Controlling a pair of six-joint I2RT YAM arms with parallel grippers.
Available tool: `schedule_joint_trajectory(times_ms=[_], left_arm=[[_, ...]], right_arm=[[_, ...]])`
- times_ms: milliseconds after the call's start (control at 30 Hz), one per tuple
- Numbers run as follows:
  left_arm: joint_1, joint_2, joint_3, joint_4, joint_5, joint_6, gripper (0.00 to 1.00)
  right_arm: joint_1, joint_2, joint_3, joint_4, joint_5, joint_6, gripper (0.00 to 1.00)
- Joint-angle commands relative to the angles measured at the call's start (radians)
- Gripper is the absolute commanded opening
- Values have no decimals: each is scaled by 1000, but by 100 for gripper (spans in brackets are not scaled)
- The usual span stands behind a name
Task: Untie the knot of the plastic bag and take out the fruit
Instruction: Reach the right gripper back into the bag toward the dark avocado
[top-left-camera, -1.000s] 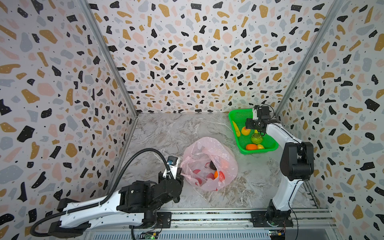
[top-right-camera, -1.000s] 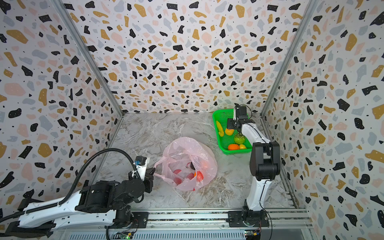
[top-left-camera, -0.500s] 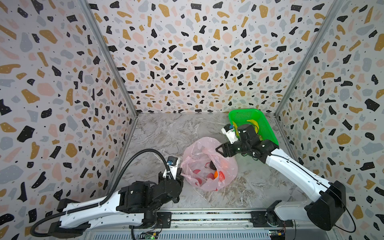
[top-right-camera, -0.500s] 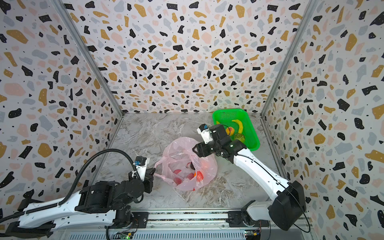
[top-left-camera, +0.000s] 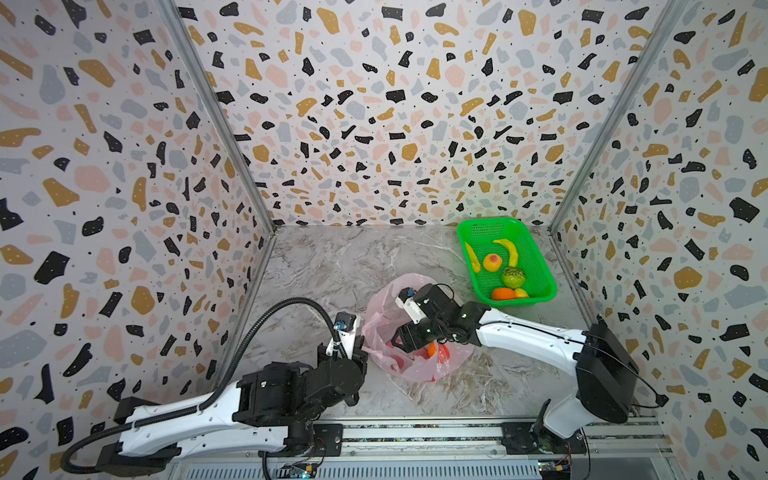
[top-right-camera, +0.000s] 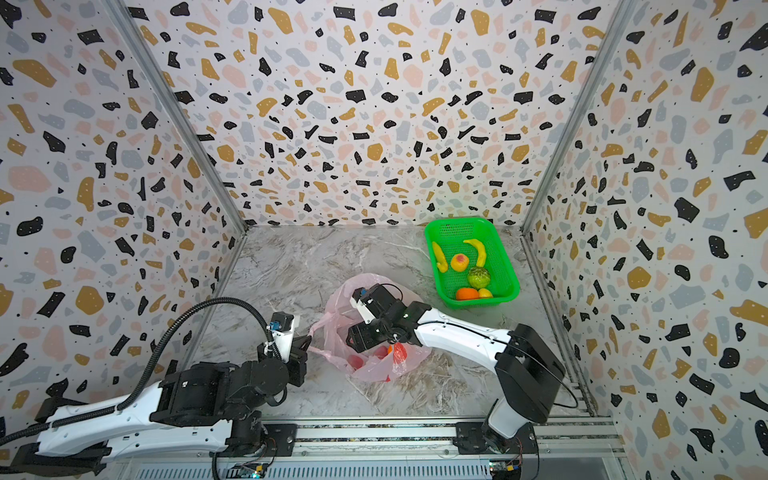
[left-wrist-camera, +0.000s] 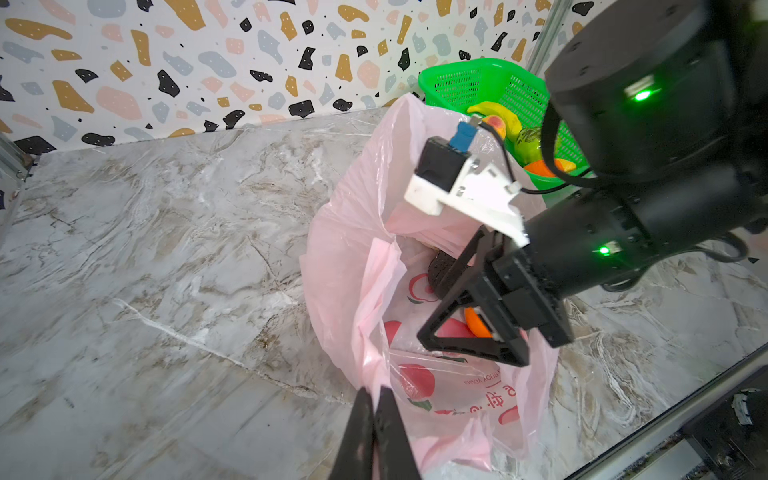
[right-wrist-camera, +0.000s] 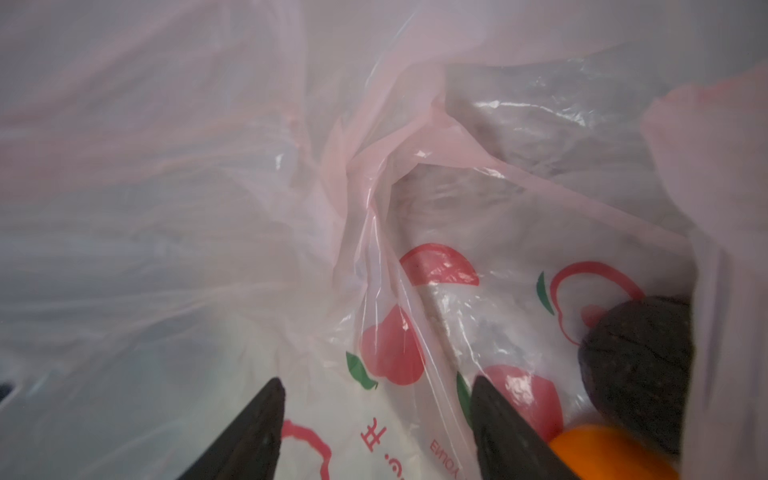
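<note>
The marble counter (top-left-camera: 324, 266) carries every item. The left arm (top-left-camera: 199, 419) reaches in from the near left and the right arm (top-left-camera: 528, 336) from the near right; both end at the plastic bag (top-left-camera: 382, 316), which lies near the middle of the counter with its mouth open, as both top views (top-right-camera: 336, 316) show. The green basket (top-left-camera: 490, 228) stands at the far right, apart from the bag. The left claw (left-wrist-camera: 374, 392) is closed on the near left edge of the bag, with pink film pinched between its 2 fingers; a top view (top-right-camera: 307, 343) places it at the bag's left side. The right claw (right-wrist-camera: 376, 382) is inside the bag mouth with its 2 fingers spread apart and nothing between them; the printed film lies beyond the tips. The left wrist view (left-wrist-camera: 434, 307) shows it pointing down into the bag. 2 fruits show in the bag beside the right claw: a dark avocado (right-wrist-camera: 640, 361) and an orange tangerine (right-wrist-camera: 602, 453), touching each other. The basket holds 2 bananas (top-left-camera: 509, 249), a peach (top-left-camera: 492, 262), a bumpy green fruit (top-left-camera: 513, 277), a second tangerine (top-left-camera: 503, 294) and a small yellow fruit (top-left-camera: 520, 293).
</note>
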Motion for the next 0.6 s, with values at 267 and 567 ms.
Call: schedule_joint_trajectory(times_ms=[267, 567], left_arm=[[-6, -37, -15, 2, -7, -9, 0], [-7, 4, -19, 65, 42, 36, 0]], right_arm=[[-32, -18, 39, -167, 405, 50, 98], [-51, -64, -73, -190, 372, 96, 99]])
